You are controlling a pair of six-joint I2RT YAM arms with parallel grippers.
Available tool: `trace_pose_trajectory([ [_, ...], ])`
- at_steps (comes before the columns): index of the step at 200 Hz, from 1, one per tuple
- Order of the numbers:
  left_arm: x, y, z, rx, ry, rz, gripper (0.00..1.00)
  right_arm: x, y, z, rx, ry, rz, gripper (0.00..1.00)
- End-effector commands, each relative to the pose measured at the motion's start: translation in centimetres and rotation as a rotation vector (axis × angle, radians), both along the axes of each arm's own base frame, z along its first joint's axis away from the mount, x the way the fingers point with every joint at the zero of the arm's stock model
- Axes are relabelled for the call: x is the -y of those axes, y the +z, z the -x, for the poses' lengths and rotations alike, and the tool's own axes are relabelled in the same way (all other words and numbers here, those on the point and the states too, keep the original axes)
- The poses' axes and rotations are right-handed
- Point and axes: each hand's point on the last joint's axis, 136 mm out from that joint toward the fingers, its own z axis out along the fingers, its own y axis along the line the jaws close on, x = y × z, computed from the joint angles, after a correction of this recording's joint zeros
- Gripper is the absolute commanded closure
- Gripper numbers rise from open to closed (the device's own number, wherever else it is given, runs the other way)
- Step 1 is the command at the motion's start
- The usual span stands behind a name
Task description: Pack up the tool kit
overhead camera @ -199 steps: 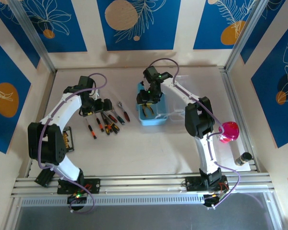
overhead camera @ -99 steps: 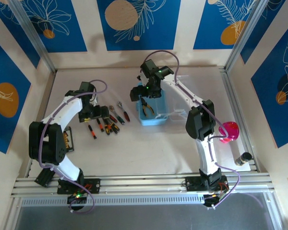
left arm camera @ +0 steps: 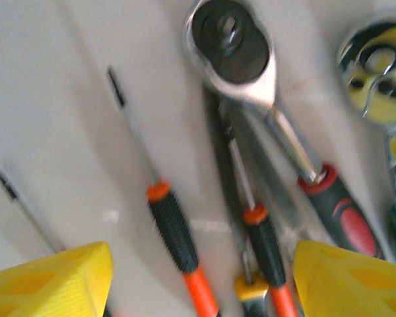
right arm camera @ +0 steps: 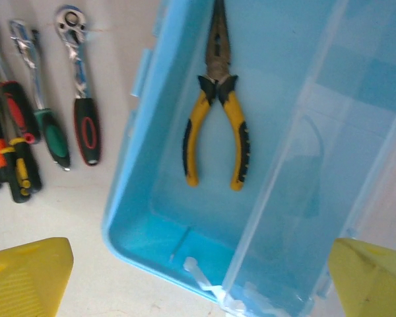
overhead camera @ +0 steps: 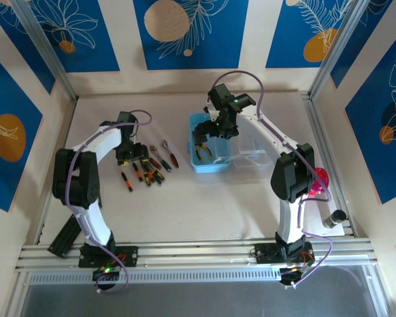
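The case [overhead camera: 199, 165] sits mid-bench [overhead camera: 204, 211], open, w/ its clear lid [overhead camera: 251, 153] folded out flat to the right. The pliers [right arm camera: 214, 119] lie inside on the case floor. In the right wrist view the nose points up-frame and the yellow handles splay toward the case's near wall.

The right claw [overhead camera: 210, 135] hangs over the case's far-left part. Its yellow fingers [right arm camera: 26, 274] are spread wide w/ nothing held, and the pliers are below, apart from both tips.

The other tools are in a loose row on the bench, left of the case and well apart from it. Screwdrivers [overhead camera: 145, 173] w/ black-orange grips are nearer the left arm. Two ratchets [overhead camera: 166, 153] are on the side toward the case, one red-black handled, one green.

The left claw [overhead camera: 131, 155] is low over the left end of that row, also opened wide and gripping nothing. In the left wrist view one finger [left arm camera: 53, 284] shows at each bottom corner. Btwn them lie two screwdriver shafts and the red-handled ratchet's head [left arm camera: 231, 39], side by side and partly overlapping. That view is blurred, so can't tell if the tips touch the bench or any tool.

A pink object [overhead camera: 319, 179] sits near the right bench edge, partly behind the right arm and well apart from the case.
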Motion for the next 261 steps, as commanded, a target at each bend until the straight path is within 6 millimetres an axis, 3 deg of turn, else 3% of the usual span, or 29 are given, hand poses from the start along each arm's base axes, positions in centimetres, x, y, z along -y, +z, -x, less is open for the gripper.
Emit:
trace_pose_trajectory([
  [1,0.4,0.9,-3.1,0.058,0.011,0.016,0.32,0.4,1.3,0.0,0.038,0.006,-0.021,0.01],
  [40,0.6,0.0,-5.0,0.042,0.001,0.0,0.36,1.2,1.0,-0.1,0.033,-0.006,-0.025,0.01],
  [154,-0.4,-3.3,-6.2,-0.027,-0.01,-0.075,0.39,2.1,0.6,-0.2,0.02,-0.032,-0.045,0.01],
  [188,-0.1,-4.2,-6.7,-0.035,-0.012,-0.067,0.49,2.3,0.5,-0.2,0.019,-0.036,-0.045,0.01],
  [242,2.3,-4.7,-6.8,-0.033,-0.052,-0.05,0.57,3.0,0.2,0.2,0.014,-0.054,-0.043,0.01],
  [261,2.8,-4.9,-6.6,-0.037,-0.056,-0.038,0.65,3.2,0.1,0.3,0.013,-0.057,-0.04,0.01],
])
